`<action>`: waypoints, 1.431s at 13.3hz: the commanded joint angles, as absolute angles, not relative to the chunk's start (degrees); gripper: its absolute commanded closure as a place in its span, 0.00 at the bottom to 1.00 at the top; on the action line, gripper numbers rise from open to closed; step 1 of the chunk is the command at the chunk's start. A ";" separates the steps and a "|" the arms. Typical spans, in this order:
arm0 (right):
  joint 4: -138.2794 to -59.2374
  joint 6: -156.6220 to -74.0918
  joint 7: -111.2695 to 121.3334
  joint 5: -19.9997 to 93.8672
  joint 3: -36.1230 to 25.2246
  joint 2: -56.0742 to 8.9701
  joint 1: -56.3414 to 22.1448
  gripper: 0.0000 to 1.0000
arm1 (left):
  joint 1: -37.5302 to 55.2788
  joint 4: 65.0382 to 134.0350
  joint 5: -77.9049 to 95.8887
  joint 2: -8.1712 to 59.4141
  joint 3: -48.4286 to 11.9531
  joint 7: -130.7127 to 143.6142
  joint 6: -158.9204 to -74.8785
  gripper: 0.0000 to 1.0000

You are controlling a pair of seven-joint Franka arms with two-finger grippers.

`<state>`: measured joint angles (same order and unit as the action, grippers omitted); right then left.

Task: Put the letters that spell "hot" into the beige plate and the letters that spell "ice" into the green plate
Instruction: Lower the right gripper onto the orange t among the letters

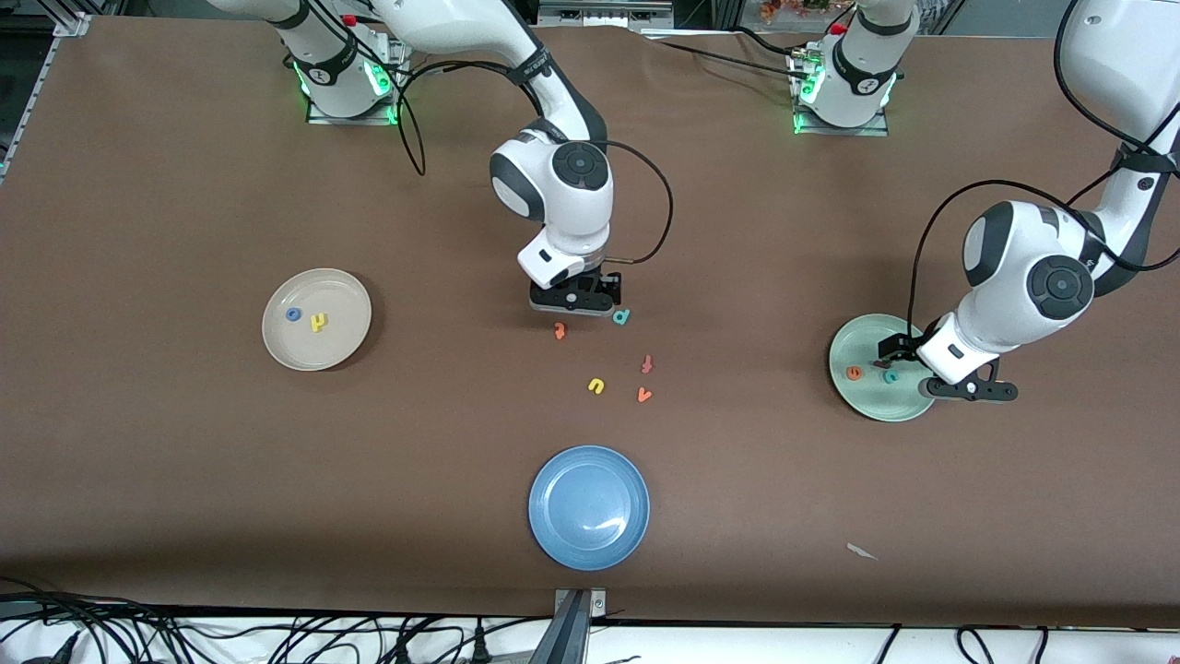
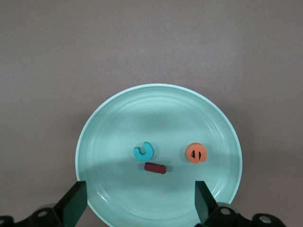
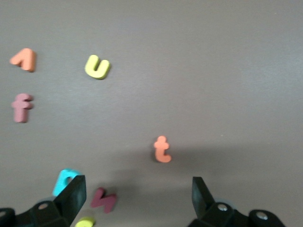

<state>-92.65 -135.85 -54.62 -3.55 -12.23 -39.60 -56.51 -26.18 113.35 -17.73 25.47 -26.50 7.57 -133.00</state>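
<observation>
Right gripper (image 1: pixel 573 297): hanging open over the orange "t" (image 1: pixel 559 330), mid-tabletop.
Left gripper (image 1: pixel 968 389): waiting open over the green plate (image 1: pixel 908 406)'s edge; "ice" is lying inside.
Beige plate (image 1: pixel 346 346): holding "h" (image 1: pixel 319 322), "o" (image 1: pixel 293 314).
Risk: fingers snagging the teal "p" (image 1: pixel 621 316) crowding the "t".
Room: bare tabletop is lying open toward the beige plate.

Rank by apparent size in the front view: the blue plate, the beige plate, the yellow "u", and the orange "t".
1. Blue plate, largest; it also lies nearest the camera, which may flatter it.
2. Beige plate, slightly smaller.
3. Yellow "u" and orange "t": both tiny and too alike to rank.
</observation>
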 commanded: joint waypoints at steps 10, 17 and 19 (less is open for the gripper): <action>-93.52 -141.50 -52.56 -5.44 -13.18 -44.47 -55.72 0.19 | -27.51 112.24 -16.61 26.10 -27.07 6.59 -133.07 0.00; -93.43 -141.50 -52.73 -5.45 -13.18 -44.56 -55.72 0.54 | -27.51 112.24 -16.70 26.10 -27.07 6.42 -133.07 0.00; -93.34 -141.50 -52.73 -5.36 -13.18 -44.91 -55.72 0.54 | -27.60 112.24 -16.87 26.10 -26.98 6.42 -133.07 0.00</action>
